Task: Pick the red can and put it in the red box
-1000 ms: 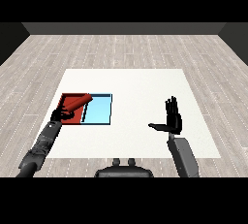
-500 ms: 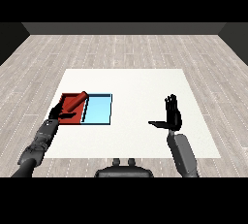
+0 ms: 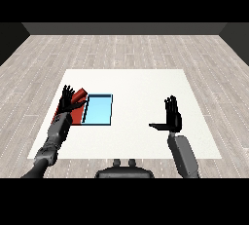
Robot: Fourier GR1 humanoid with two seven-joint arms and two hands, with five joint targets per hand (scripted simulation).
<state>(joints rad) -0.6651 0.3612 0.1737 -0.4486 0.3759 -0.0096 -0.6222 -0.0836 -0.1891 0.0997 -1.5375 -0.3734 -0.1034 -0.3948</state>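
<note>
Head view: the left hand (image 3: 68,100) is raised over the red tray (image 3: 77,114), fingers spread and straight, pointing toward 12 o'clock, thumb toward 3 o'clock; it grips nothing. Its grey forearm runs down toward 7 o'clock. The hand hides much of the tray. The red can (image 3: 80,94) appears as a red shape at the tray's far edge, just at 1 o'clock of the hand; whether it stands or lies I cannot tell. The light blue tray (image 3: 98,109) adjoins the red tray at 3 o'clock. The right hand (image 3: 171,117) is upright over the white table (image 3: 141,87), fingers extended, thumb out toward 9 o'clock, holding nothing.
</note>
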